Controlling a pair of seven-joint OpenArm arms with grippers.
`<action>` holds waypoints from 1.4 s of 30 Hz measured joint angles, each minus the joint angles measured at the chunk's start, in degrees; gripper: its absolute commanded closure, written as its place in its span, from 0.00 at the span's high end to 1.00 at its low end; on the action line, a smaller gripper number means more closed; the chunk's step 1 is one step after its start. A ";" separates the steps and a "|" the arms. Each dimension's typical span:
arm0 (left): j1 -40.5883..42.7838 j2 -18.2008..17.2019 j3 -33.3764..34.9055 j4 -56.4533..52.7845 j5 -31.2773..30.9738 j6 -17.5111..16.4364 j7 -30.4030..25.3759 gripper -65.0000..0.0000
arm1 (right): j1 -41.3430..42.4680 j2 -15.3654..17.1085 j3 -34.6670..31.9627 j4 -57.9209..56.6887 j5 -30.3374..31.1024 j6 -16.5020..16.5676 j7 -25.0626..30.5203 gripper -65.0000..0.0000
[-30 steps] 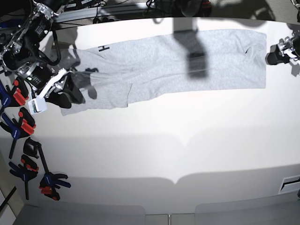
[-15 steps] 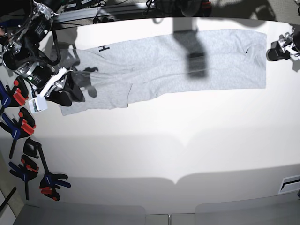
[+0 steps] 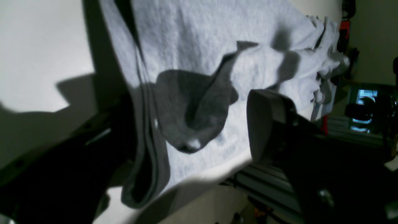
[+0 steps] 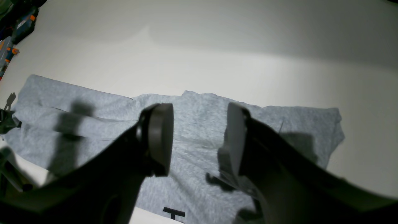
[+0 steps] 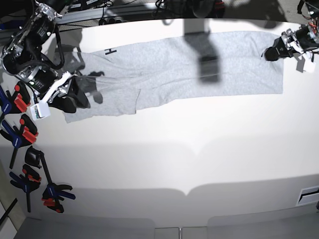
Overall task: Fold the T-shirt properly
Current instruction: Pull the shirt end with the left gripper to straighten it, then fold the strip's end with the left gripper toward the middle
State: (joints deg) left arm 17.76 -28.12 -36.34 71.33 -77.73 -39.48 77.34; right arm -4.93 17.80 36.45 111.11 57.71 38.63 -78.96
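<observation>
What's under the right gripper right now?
The T-shirt lies flat on the white table below the open right gripper. Anything beneath the cloth is hidden.

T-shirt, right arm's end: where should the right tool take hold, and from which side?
Grip the T-shirt at its loose corner nearest the right tool. That corner is at the end of the main folded strip, a free edge on bare table. Come from the outer end, one finger sliding low under the hem. A pinch from above also looks workable.
</observation>
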 measured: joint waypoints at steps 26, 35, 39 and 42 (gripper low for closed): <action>-1.60 1.51 0.39 0.00 1.68 -0.02 -9.07 0.00 | 0.00 -0.02 0.00 0.00 -0.02 0.00 0.42 0.41; -5.03 -5.66 0.52 -0.04 16.00 0.00 -11.76 0.00 | 0.00 0.00 0.00 0.00 0.24 0.00 0.42 0.41; -7.50 -8.37 0.48 0.09 16.17 1.55 -11.80 0.00 | 0.00 0.00 0.00 0.00 0.26 0.00 0.44 0.41; -8.28 -8.52 0.50 3.06 16.11 1.55 -11.52 0.00 | 0.15 -0.02 0.00 0.00 0.24 0.00 0.44 0.41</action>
State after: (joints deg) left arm 9.47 -36.64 -35.83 74.39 -61.63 -37.93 65.82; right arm -4.78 17.78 36.45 111.11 57.95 38.63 -78.52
